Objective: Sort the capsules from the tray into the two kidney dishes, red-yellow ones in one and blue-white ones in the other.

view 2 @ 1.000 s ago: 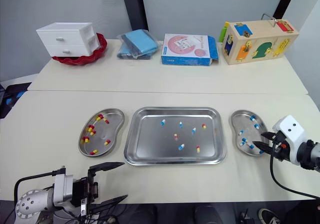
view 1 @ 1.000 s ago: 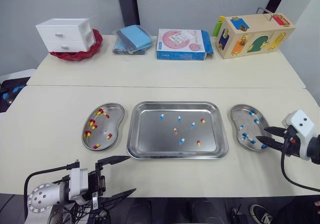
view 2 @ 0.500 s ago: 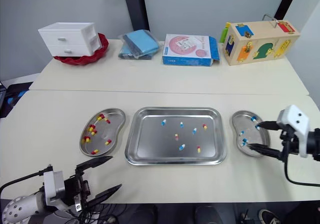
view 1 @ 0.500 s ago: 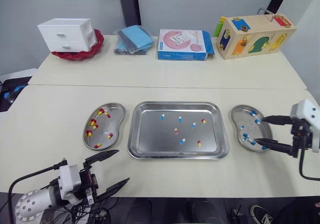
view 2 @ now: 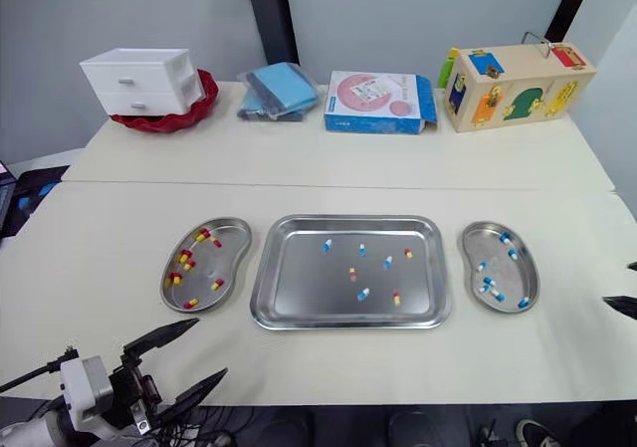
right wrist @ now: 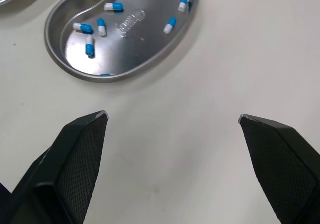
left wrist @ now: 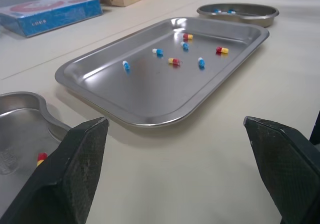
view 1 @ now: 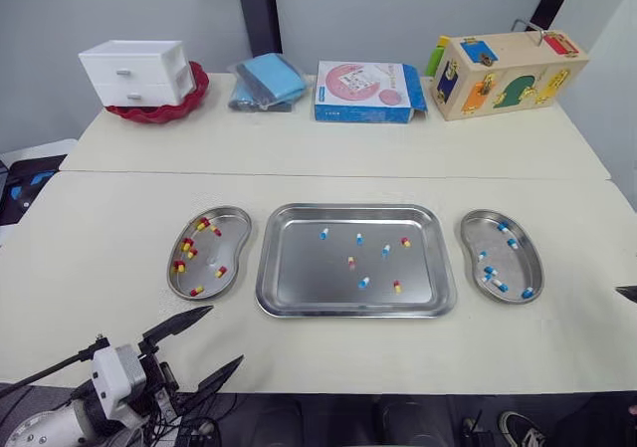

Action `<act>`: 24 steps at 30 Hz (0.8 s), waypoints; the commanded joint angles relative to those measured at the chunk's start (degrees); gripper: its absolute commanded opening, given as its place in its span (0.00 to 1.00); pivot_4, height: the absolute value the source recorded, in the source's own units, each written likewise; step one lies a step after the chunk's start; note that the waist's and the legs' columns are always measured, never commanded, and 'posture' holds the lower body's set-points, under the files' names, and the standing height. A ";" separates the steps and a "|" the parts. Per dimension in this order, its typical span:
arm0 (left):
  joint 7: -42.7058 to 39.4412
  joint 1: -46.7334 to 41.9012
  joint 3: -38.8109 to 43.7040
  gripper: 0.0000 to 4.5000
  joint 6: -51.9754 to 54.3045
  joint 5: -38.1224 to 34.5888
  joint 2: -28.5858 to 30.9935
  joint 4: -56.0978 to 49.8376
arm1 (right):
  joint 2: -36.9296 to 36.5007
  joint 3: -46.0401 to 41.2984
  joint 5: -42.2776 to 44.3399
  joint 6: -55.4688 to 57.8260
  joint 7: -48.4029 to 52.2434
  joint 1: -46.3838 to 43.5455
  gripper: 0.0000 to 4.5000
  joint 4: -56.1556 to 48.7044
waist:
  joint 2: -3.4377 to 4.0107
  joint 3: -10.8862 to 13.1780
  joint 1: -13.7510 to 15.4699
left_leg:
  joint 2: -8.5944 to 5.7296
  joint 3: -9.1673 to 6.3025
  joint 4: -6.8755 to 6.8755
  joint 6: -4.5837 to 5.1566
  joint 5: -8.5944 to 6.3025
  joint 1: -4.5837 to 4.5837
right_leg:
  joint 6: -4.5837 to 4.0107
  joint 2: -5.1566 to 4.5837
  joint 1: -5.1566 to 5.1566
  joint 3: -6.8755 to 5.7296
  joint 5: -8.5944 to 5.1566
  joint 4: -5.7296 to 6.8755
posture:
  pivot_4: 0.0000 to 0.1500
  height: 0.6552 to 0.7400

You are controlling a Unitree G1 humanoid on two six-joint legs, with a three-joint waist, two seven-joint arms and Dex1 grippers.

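Note:
A steel tray [view 1: 299, 268] lies mid-table holding several loose capsules, some blue-white [view 1: 323, 233] and some red-yellow [view 1: 404, 241]. To its left, a kidney dish [view 1: 227, 240] contains red-yellow capsules [view 1: 185, 249]. The kidney dish [view 1: 518, 266] on the tray's right holds blue-white capsules [right wrist: 114, 6]. My left gripper [view 1: 224, 335] hangs open and empty over the table's front part, below the left dish. My right gripper [right wrist: 172, 116] is open and empty, hovering over bare table near the right dish; one fingertip [view 2: 622, 306] pokes in at the right edge of the head views.
Along the far side of the table stand a white drawer unit [view 1: 134, 71] on a red dish, a blue packet [view 1: 264, 79], a blue-and-pink box [view 1: 363, 89] and a wooden toy box [view 1: 506, 69]. A seam [view 1: 328, 174] crosses the table behind the tray.
My right gripper has opened wider and drawn back from over the right dish to the right edge of view. The left gripper has moved further left over the table's front part.

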 commanded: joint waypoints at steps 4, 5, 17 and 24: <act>0.61 -0.75 0.56 1.00 -0.44 0.21 -0.10 -1.04 | -1.47 0.97 -0.83 -3.00 0.32 -2.16 0.99 1.90 | 0.01 -0.01 -0.47 | 0.00 0.06 0.00 0.00 0.00 0.02 | 0.03 0.00 0.00 0.08 0.01 0.00 | 1.00 1.00; 0.52 -0.80 0.56 1.00 -0.42 0.21 -0.07 -0.97 | -1.37 1.21 -0.71 -2.97 0.26 -2.39 0.99 1.68 | 0.01 -0.01 -0.54 | 0.00 0.07 0.00 0.00 0.00 0.03 | 0.03 0.00 0.00 0.08 0.02 0.00 | 1.00 1.00; 0.98 -0.86 -0.63 1.00 -0.28 0.78 -1.04 -1.38 | 0.80 8.11 8.87 7.83 0.34 -9.32 0.99 -19.13 | 0.16 -0.06 -0.85 | 0.02 0.13 0.01 0.03 -0.02 0.04 | 0.08 0.01 0.00 0.16 0.04 0.00 | 1.00 1.00; 1.56 -1.29 -1.59 1.00 -0.19 1.06 -1.66 -1.18 | 9.09 27.84 14.56 19.43 -6.03 -29.39 0.99 -36.18 | 0.13 -0.03 -0.57 | 0.04 0.07 0.03 0.03 -0.02 -0.01 | 0.09 0.01 -0.03 0.11 0.06 0.00 | 1.00 1.00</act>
